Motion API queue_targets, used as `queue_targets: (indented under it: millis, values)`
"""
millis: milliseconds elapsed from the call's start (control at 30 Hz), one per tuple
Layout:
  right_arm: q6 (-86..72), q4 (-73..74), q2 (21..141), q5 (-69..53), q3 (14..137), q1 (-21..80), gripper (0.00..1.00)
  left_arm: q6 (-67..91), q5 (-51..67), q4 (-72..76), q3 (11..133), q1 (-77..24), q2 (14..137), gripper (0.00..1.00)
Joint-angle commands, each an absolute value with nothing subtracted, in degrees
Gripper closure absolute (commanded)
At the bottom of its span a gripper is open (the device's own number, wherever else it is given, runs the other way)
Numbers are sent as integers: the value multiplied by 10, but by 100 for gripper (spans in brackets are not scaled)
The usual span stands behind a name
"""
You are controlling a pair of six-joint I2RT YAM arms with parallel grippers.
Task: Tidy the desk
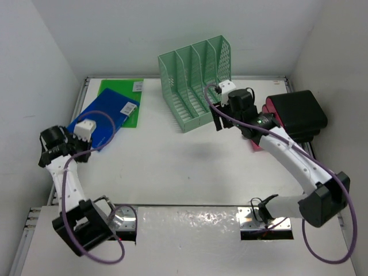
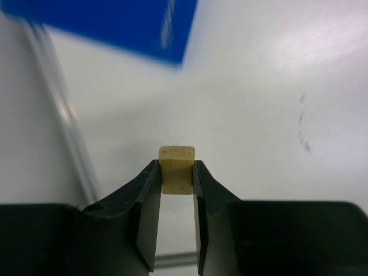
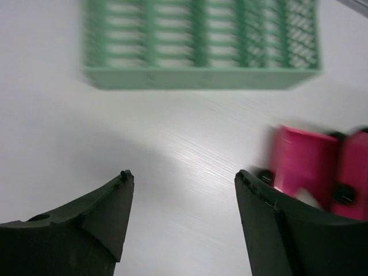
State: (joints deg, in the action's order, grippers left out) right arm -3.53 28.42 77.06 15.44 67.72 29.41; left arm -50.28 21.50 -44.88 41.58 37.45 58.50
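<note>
The white desk has silver rails along its edges. My left gripper is at the desk's left edge, near the corner of a blue folder. It is shut on a small beige eraser, pinched between the fingertips above the desk surface. My right gripper is open and empty just in front of the mint-green mesh file rack. In the right wrist view the rack lies ahead, and a pink and black object lies beside the right finger.
A green folder lies partly under the blue one at the back left. The pink and black object sits at the right edge behind my right arm. The blue folder's corner and the left rail show in the left wrist view.
</note>
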Motion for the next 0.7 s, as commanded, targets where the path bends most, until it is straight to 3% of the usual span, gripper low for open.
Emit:
queue_targets:
  millis: [0,67,367,667]
  values:
    - [-148,154,729,-62,657,300,32,-456,327,-457,498,285,539,100]
    - [-186,104,736,-111,649,322,34,-406,320,-446,529,197,535,100]
    - [-296,-99,773,-110,608,423,35,-310,236,-381,578,-119,543,100]
    - [-389,-156,880,-134,634,459,39,-349,246,-393,572,-207,535,100]
